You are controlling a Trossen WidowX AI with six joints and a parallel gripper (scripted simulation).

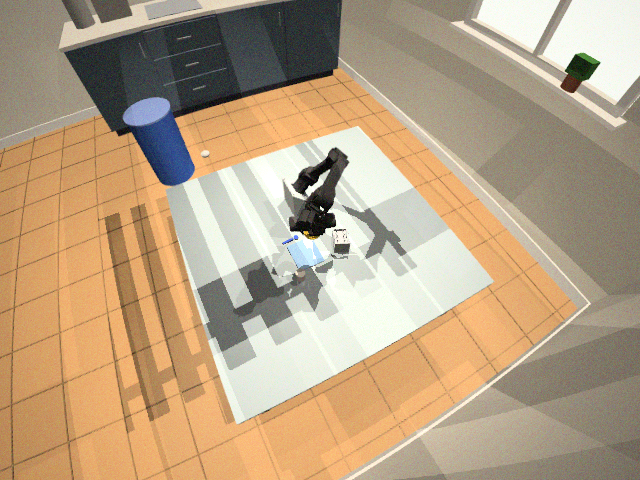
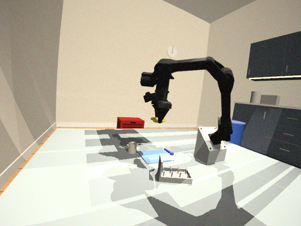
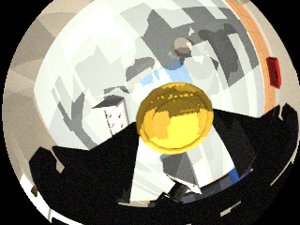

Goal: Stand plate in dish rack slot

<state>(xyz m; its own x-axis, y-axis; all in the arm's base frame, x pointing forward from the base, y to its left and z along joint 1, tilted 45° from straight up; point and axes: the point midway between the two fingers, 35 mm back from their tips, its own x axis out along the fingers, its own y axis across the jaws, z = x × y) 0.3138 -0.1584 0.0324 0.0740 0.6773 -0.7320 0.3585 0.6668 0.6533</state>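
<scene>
Fingers of the one gripper (image 2: 160, 119) clamp one yellow plate (image 2: 158, 119), held level high in the air. Nearest below it stands one grey dish rack (image 2: 173, 175). Behind the rack lie one blue mat (image 2: 155, 155) and one blue pen (image 2: 168, 151), then one beige cup (image 2: 132, 147).

No readable text anywhere.

The clock (image 2: 172, 51) on the far wall has a plain face with no numerals, and the red crate (image 2: 130, 122) below it carries only dark slots, not letters; no other surface bears a label or brand.
</scene>
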